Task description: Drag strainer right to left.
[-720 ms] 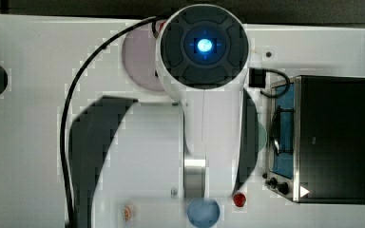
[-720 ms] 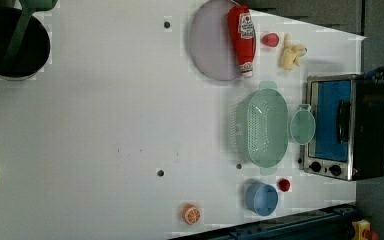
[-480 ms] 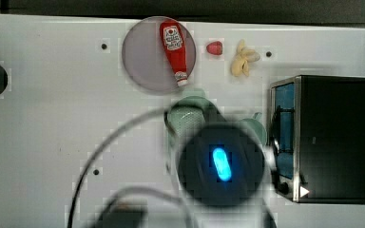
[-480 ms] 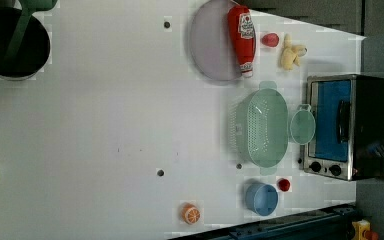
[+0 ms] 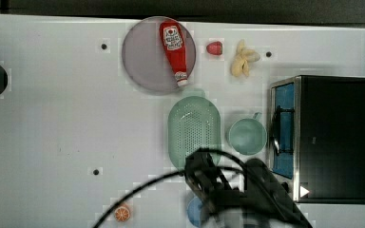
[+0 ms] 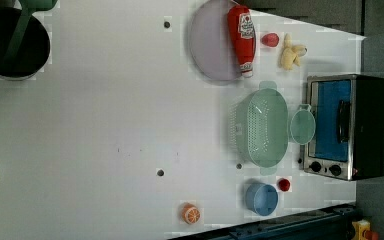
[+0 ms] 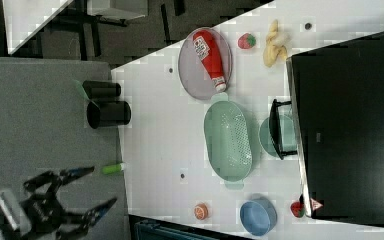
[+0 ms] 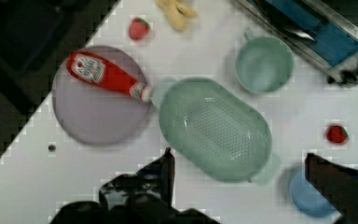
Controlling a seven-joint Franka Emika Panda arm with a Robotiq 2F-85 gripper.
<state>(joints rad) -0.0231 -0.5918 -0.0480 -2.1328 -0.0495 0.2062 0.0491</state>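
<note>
One gripper, fingers spread wide and holding nothing, has swung in above the strainer, which hasn't moved from between the grey plate and the cup. I judge dragging hasn't begun.

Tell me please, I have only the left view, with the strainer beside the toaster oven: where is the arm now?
Observer: In the top view, the arm hangs above the end of the strainer nearest the blue bowl.
Operator: Are the jaws open or shut?
Observer: Open. In the wrist view the gripper has its jaws spread wide, holding nothing.
Operator: Are they already around the strainer's rim?
Observer: No. In the wrist view one finger shows over bare table beside the strainer, the other over the blue bowl, both apart from the rim.
</note>
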